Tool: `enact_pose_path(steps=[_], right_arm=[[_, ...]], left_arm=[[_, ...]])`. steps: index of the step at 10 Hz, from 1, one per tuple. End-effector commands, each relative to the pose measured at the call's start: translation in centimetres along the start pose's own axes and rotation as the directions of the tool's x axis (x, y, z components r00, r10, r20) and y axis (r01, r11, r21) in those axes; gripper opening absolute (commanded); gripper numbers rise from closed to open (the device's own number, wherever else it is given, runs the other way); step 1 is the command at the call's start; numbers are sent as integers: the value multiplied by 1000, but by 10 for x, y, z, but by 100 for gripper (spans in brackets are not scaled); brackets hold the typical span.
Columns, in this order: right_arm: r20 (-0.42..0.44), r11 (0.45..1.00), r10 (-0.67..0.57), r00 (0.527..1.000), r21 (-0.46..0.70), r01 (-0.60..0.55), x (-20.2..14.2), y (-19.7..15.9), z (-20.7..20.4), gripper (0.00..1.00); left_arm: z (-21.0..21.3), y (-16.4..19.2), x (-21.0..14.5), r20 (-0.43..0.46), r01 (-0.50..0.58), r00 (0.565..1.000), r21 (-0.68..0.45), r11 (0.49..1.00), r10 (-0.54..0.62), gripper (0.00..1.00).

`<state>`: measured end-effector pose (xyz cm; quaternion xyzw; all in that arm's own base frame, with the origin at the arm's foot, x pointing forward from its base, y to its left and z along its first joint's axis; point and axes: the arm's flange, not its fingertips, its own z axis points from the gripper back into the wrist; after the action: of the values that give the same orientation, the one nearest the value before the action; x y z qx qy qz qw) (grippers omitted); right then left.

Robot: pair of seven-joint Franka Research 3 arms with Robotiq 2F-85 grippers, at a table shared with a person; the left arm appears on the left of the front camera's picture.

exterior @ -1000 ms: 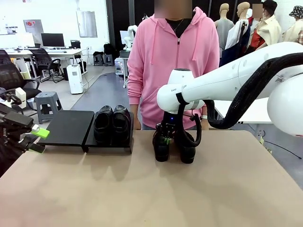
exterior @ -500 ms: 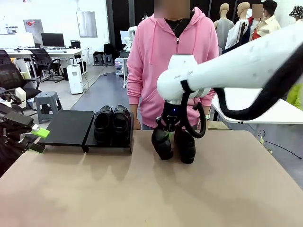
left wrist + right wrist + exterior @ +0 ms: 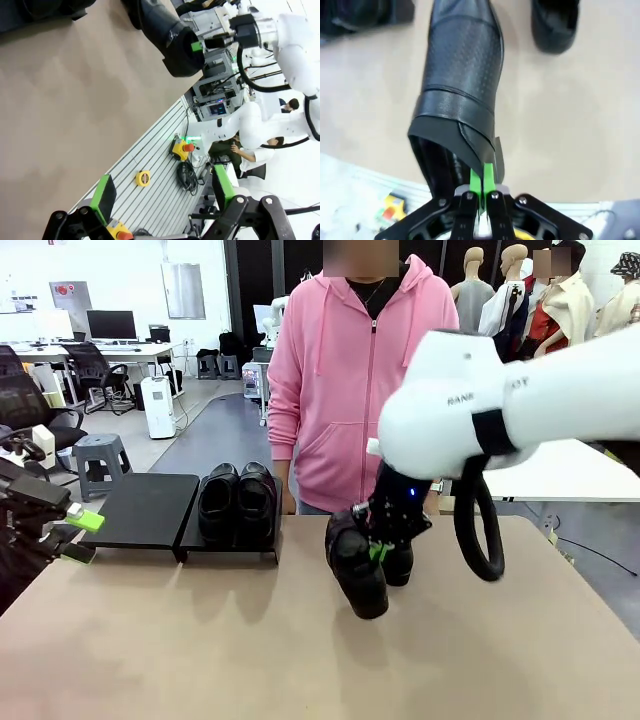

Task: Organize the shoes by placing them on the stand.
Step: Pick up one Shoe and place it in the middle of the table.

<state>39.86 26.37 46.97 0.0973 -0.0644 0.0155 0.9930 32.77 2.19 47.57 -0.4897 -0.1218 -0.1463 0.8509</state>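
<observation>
Glossy black loafer (image 3: 462,95), seemingly perforated upper

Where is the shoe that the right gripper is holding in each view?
Front view: shoe at centre, tilted toe down.
Left wrist view: top centre.
Right wrist view: centre, toe toward the top edge.
Shared landmark: the right gripper, shut on the shoe's rim in all three.
</observation>
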Motion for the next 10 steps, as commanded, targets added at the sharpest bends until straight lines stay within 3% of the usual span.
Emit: enact_pose_path(steps=[1, 5, 6, 8, 10], right_arm=[[-7, 1000, 0, 1000, 2, 0, 11, -10, -11, 0], [-14, 1000, -7, 1000, -15, 6, -7, -5, -12, 0], [29, 999, 31, 999, 39, -32, -25, 16, -12, 0], [15, 973, 114, 993, 201, -114, -77, 61, -24, 0], [37, 955, 98, 994, 278, -105, -105, 102, -43, 0]], left_arm=[[1, 1, -1, 4, 22, 1000, -11, 1000, -22, 100], [1, 1, -1, 4, 22, 1000, -11, 1000, -22, 100], [1, 1, -1, 4, 22, 1000, -11, 1000, -22, 100], [1, 1, -1, 4, 22, 1000, -11, 1000, -22, 100], [1, 1, -1, 4, 22, 1000, -11, 1000, -22, 100]])
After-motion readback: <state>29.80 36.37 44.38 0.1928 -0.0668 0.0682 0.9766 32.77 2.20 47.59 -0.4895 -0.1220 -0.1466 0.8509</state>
